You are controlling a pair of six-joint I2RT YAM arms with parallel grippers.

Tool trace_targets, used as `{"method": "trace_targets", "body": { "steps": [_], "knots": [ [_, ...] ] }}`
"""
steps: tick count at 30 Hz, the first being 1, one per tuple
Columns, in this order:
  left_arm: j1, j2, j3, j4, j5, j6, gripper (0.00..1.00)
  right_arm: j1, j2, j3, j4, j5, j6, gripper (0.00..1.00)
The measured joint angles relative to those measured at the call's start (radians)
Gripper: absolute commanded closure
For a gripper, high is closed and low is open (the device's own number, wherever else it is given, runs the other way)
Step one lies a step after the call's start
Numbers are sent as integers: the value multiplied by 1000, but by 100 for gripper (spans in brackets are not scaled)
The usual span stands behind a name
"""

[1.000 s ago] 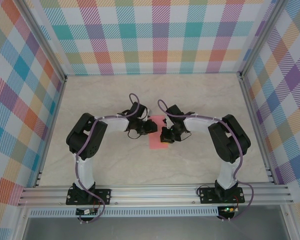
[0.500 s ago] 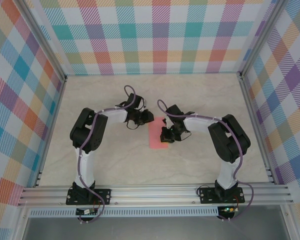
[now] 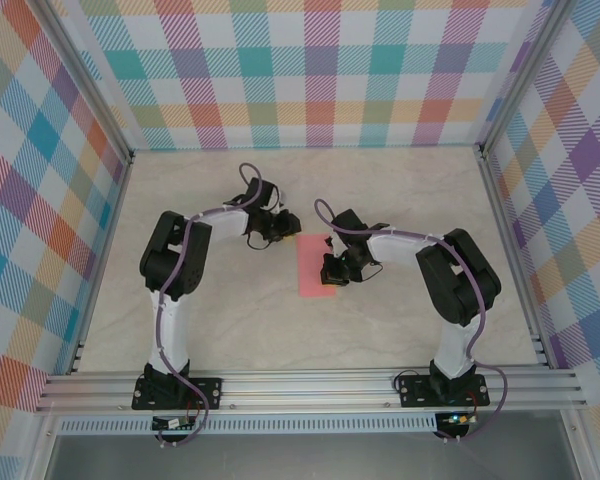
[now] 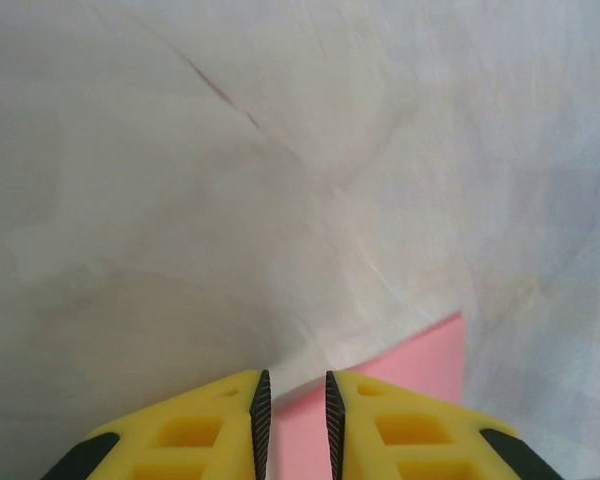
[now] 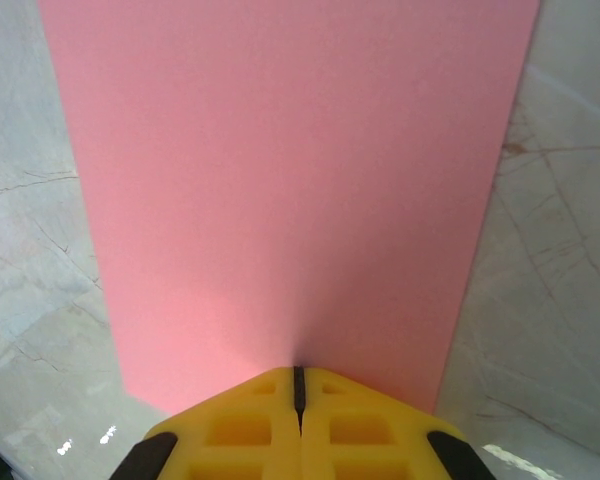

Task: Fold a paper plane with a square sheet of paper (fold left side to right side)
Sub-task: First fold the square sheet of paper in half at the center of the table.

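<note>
Square sheet of paper (image 5: 290,200) lies flat, a narrow salmon-pink rectangle; right hand (image 5: 299,385) closed above it, left hand (image 4: 293,420) barely parted.

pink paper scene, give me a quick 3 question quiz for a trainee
1. True or false: the pink paper lies flat on the table.
2. Which are shut together, the left fingers or the right fingers?
3. The paper's outline is: a) a square, b) a narrow rectangle, c) a pointed dart.
Key: 1 true; 2 right; 3 b.
</note>
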Motion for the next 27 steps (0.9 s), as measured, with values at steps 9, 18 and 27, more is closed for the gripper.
{"method": "trace_targets", "body": {
  "steps": [9,18,27],
  "knots": [
    [-5,-160,-200,50,14,7,76,0,5,9,-11,0,0,95],
    [-190,-301,-371,135,60,-16,76,0,8,16,-21,3,-4,95],
    [-200,-234,-388,168,40,-26,76,0,14,27,-36,5,-8,95]
  ]
}}
